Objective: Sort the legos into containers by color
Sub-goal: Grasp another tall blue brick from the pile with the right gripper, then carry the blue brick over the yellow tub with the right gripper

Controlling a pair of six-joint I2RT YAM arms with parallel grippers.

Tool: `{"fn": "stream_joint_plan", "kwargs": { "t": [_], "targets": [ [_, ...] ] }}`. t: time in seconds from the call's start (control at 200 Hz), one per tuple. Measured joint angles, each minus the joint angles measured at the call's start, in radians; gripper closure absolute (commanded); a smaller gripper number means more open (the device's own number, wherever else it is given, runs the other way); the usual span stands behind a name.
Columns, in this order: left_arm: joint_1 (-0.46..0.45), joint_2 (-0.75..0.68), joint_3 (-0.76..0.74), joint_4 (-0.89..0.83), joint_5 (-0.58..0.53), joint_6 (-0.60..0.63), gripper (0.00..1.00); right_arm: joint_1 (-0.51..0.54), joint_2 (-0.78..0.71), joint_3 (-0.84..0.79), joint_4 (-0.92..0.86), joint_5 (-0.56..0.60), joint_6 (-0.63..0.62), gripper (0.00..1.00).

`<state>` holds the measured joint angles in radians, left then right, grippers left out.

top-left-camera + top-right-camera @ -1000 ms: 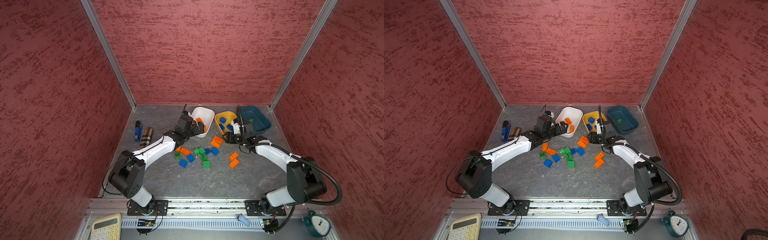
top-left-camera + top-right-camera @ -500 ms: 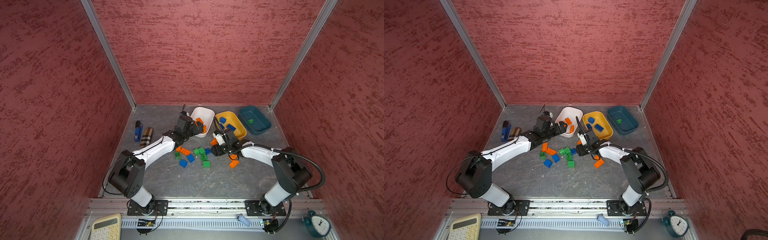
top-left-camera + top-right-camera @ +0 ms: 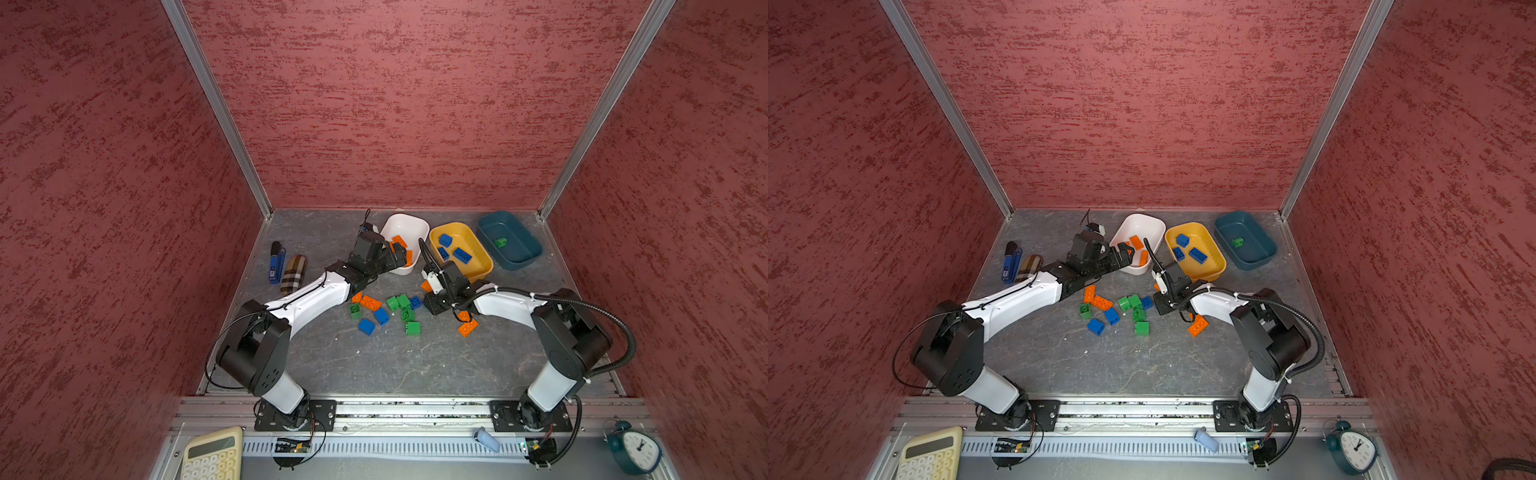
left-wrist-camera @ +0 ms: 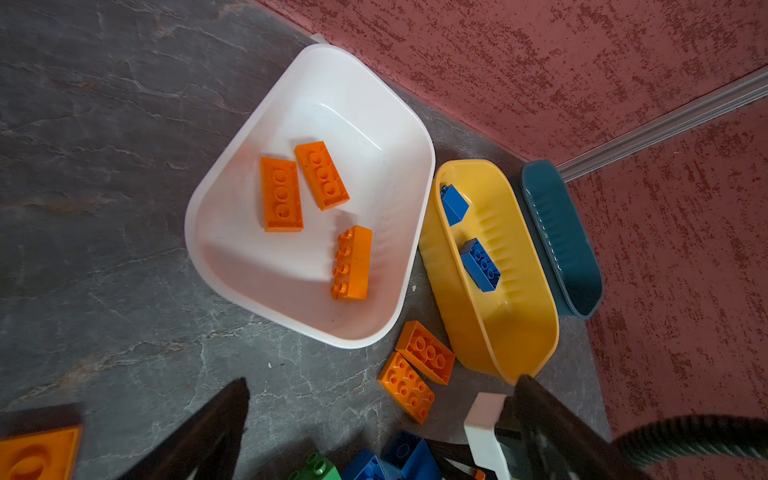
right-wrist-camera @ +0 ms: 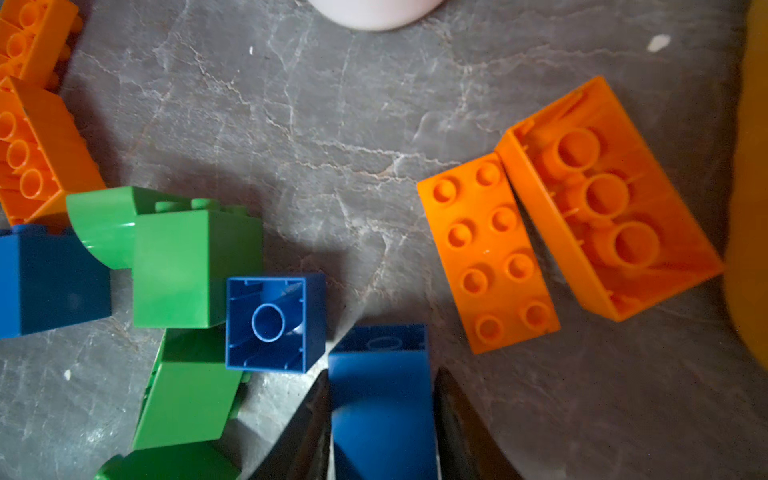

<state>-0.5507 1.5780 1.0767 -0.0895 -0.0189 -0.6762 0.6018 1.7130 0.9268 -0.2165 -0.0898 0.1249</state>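
**Pinching a blue brick (image 5: pixel 380 415) at the pile**

Shows a grey tabletop (image 3: pixel 374 365) with three tubs in a row at the far side: white tub (image 3: pixel 409 226) holding three orange bricks (image 4: pixel 280 193), yellow tub (image 3: pixel 482 266) holding three blue ones (image 3: pixel 462 255), teal tub (image 3: pixel 519 254) holding one green brick (image 3: pixel 500 242). Holds the left gripper (image 3: pixel 399 255) spread wide and empty over the white tub's near rim. Closes the right gripper (image 5: pixel 382 380) around that blue brick, low among the loose legos (image 3: pixel 403 300) just short of the yellow tub
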Motion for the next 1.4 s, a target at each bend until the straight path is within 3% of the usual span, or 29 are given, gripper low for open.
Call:
{"fn": "stream_joint_plan", "kwargs": {
  "t": [0.145, 0.351, 0.656, 1.047, 1.403],
  "targets": [
    [0.000, 0.000, 0.000, 0.000, 0.022, 0.005, 0.01, 0.002, -0.031, -0.026, 0.034, 0.010, 0.008, 0.72],
    [-0.006, 0.000, 0.000, 0.002, 0.047, 0.042, 0.01, -0.023, -0.187, -0.093, 0.075, 0.016, 0.019, 0.74],
    [-0.056, 0.029, 0.051, 0.011, 0.089, 0.105, 0.01, -0.203, -0.326, -0.094, 0.149, 0.016, 0.100, 0.74],
    [-0.085, 0.058, 0.096, 0.012, 0.099, 0.132, 0.01, -0.340, -0.214, -0.028, 0.196, 0.058, 0.171, 0.73],
    [-0.087, 0.080, 0.131, -0.035, 0.069, 0.140, 0.01, -0.374, 0.007, 0.151, 0.183, 0.184, 0.090, 0.69]
  ]
}}
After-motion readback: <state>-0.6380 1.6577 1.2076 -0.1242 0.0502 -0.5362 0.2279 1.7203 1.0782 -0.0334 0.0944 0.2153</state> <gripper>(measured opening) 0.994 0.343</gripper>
